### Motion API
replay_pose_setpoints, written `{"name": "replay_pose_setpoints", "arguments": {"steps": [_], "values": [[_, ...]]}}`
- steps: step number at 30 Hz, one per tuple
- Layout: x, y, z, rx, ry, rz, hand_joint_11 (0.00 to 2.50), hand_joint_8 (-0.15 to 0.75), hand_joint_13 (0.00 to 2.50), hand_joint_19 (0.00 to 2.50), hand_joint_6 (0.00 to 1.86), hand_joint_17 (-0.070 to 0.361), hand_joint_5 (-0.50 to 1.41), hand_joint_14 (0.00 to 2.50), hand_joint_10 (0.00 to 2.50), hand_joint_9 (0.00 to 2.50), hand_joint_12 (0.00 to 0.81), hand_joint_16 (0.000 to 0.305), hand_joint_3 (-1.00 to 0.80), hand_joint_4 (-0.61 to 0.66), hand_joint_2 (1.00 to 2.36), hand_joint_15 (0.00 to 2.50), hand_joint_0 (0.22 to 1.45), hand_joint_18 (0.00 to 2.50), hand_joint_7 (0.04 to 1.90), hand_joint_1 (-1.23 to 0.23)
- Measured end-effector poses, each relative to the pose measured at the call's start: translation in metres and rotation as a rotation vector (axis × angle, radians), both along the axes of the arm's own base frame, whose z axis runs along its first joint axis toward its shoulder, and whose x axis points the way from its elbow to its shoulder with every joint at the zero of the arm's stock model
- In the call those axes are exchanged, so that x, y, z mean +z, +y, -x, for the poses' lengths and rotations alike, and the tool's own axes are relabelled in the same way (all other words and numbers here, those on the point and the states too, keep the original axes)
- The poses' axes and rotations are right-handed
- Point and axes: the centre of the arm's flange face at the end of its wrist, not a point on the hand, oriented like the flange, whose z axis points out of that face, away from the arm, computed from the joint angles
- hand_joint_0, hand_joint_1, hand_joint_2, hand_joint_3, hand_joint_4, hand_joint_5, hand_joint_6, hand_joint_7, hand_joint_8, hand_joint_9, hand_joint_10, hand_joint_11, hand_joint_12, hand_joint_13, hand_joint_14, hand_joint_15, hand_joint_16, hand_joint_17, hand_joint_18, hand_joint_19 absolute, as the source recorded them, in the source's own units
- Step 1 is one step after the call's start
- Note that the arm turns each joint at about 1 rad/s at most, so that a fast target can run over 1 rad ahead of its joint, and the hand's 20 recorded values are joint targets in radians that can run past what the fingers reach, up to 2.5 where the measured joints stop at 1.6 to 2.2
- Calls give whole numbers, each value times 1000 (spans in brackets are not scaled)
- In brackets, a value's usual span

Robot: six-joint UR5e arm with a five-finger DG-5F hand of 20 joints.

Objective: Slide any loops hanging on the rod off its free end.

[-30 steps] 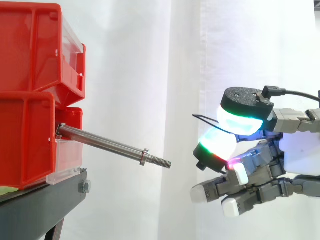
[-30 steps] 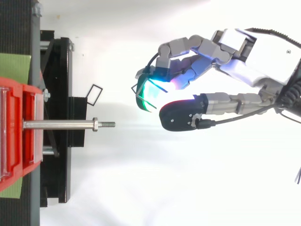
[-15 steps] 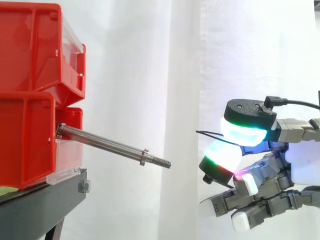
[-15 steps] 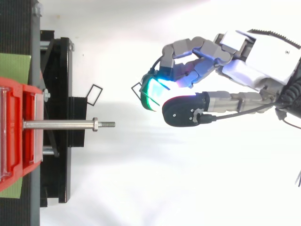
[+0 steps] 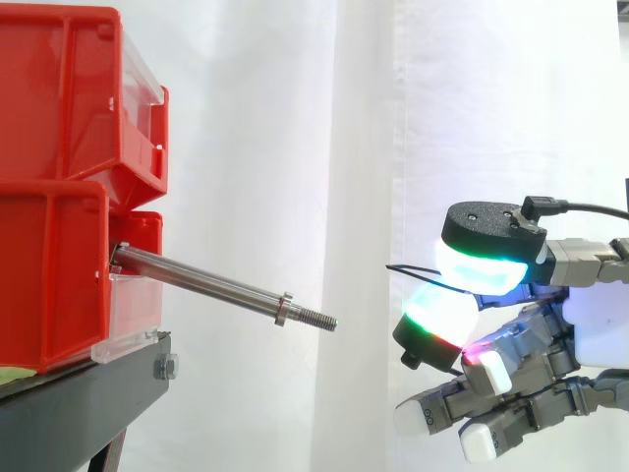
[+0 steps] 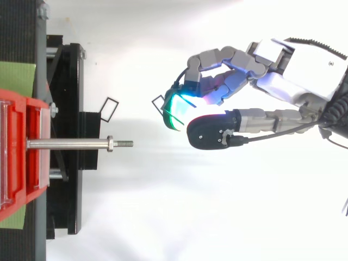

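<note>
— How does the loop look, and where is it?
— A thin black wire loop (image 6: pixel 158 103) is pinched between the glowing pads of the curled hand (image 6: pixel 234 81), well apart from the threaded free end of the steel rod (image 5: pixel 206 282).
— What is obscured?
— Most of the wire is covered by the pads; the rod's root is hidden among the red bins (image 5: pixel 59 187).

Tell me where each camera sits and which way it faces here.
Side view: beside the work, about level with the rod, looking across it; the hand comes in from the right edge.
Top view: overhead, looking down on the black stand; the hand and its forearm come in from the right.
Shared: rod, red bins, and the hand pinching a thin wire loop clear of the rod's free end.
</note>
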Motion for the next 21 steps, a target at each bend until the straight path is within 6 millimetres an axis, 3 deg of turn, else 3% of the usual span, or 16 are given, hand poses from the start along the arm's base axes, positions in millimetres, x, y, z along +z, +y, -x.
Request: {"name": "replay_pose_setpoints", "arguments": {"steps": [21], "values": [[0, 0, 0, -1, 0, 0, 811, 365, 678, 348, 871, 132, -140, 4, 18, 1122, 379, 59, 43, 62, 1008, 120, 603, 792, 1205, -669]]}}
